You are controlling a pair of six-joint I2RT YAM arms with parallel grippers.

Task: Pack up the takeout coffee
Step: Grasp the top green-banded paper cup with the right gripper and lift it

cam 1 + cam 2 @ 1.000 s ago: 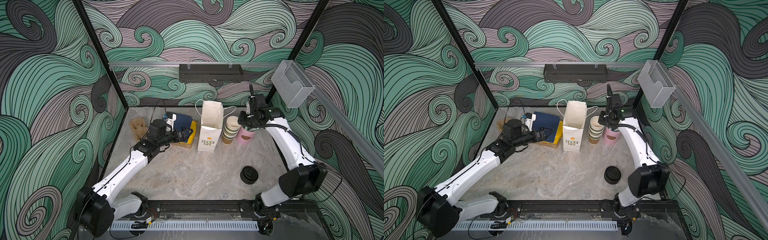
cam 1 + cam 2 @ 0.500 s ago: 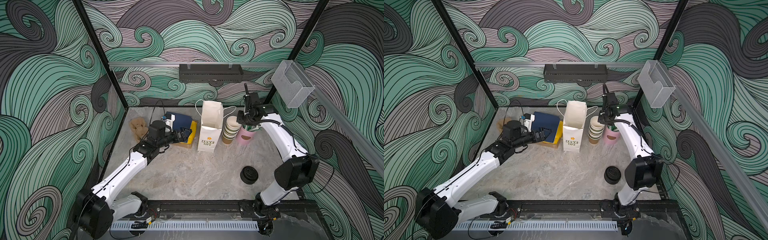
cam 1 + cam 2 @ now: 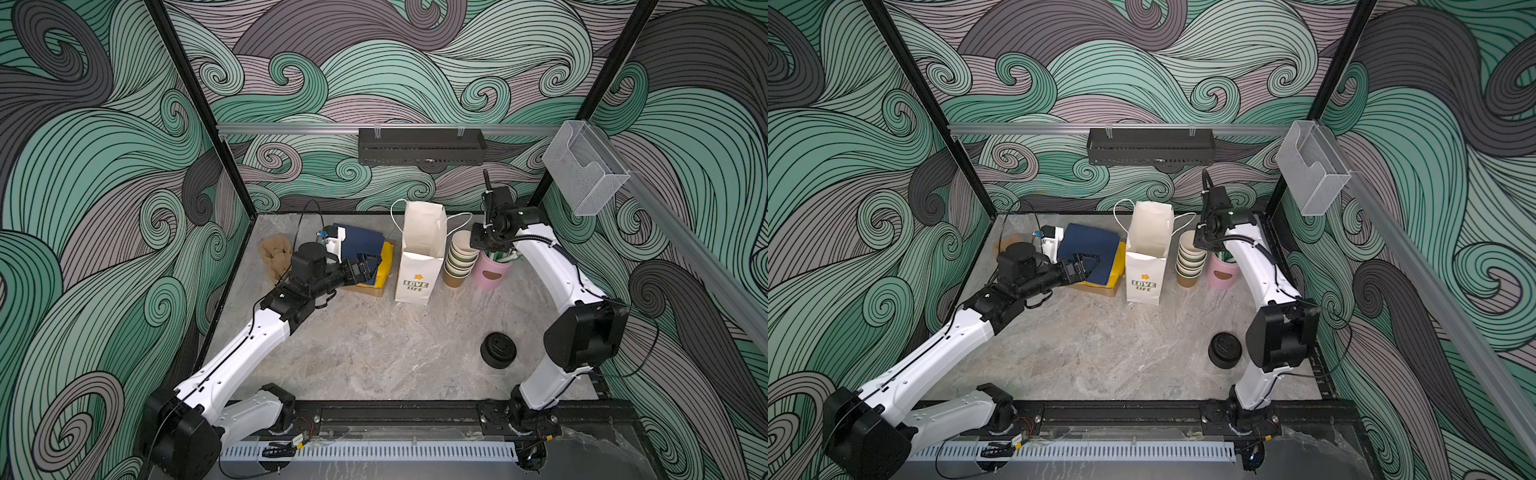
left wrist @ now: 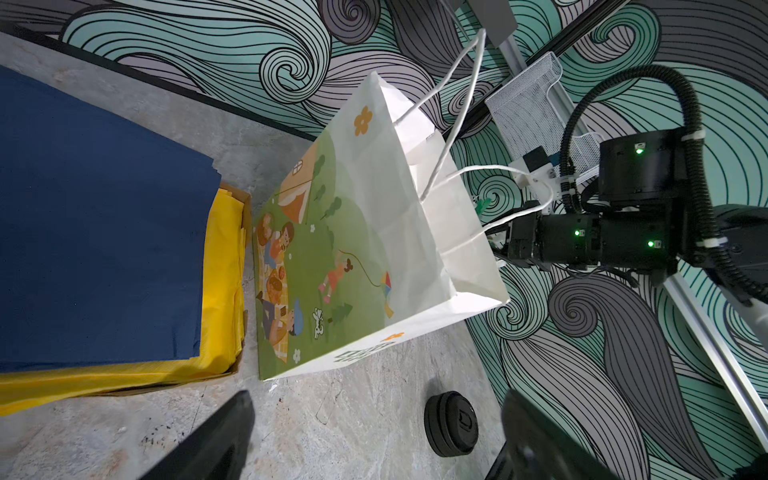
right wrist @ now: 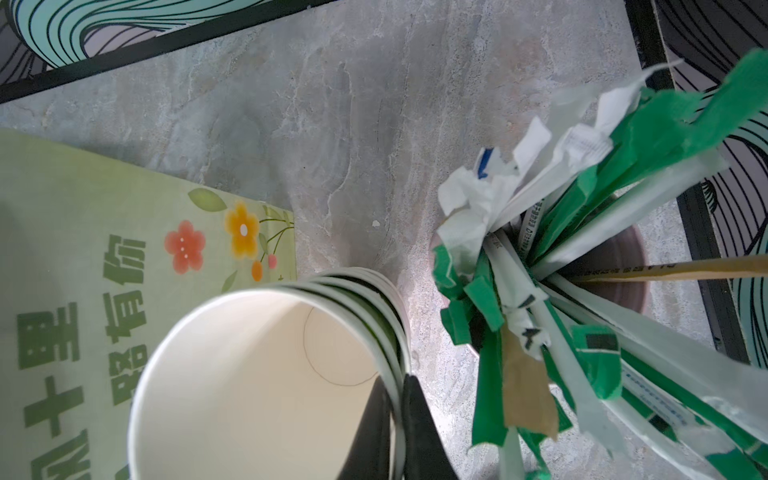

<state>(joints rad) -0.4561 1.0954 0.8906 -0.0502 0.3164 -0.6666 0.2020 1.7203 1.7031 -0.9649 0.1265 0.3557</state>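
a: what is the right gripper [image 5: 395, 380] doing?
b: it is pinching the rim of the top cup [image 5: 249, 386] in the stack of lidless cups [image 3: 458, 266], one finger sitting inside, one outside, closed on the paper.
a: and the left gripper [image 3: 368, 266]?
b: it is hanging wide open and empty by the navy napkins [image 3: 357, 245], left of centre in both top views, near the white paper bag [image 3: 419, 257].
a: where is the takeout coffee standing?
b: i cannot tell; only lidless cups are showing. the stack is standing right of centre, between the bag and the pink straw holder [image 3: 492, 274]. the black lids [image 3: 498, 350] are lying lower right on the table [image 3: 374, 353].
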